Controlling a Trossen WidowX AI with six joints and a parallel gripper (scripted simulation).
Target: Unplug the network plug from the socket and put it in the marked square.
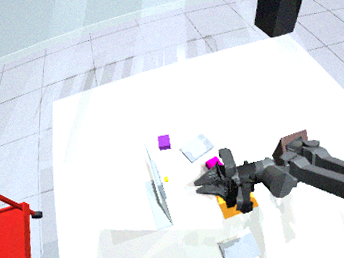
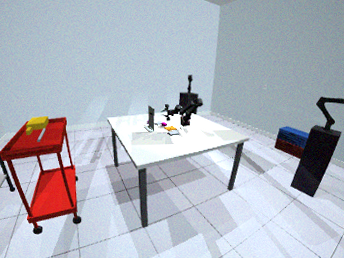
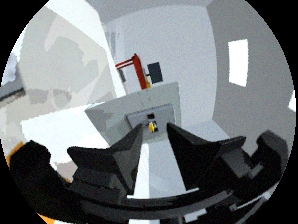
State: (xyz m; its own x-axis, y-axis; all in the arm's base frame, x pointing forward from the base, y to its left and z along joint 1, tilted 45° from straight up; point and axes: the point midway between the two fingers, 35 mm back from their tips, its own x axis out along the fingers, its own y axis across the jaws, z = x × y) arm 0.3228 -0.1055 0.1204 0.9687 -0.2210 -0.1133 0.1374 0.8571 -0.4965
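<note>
Gripper (image 1: 201,184) was dark, angular, its wedge-shaped fingers narrowed to a partial gap with nothing between them, pointed at the thin upright grey panel (image 1: 158,192). Small yellow plug (image 1: 166,179) sat seated in the panel's socket. Flat yellow square (image 1: 227,207) lay on the white desk (image 1: 101,141), under the arm.

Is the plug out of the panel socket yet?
Still in: the yellow plug sits at the panel, with the empty gripper short of it.

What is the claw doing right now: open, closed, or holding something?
Claw: partly closed, holding nothing; a gap shows between its fingers, short of the yellow plug in the upright panel.
</note>
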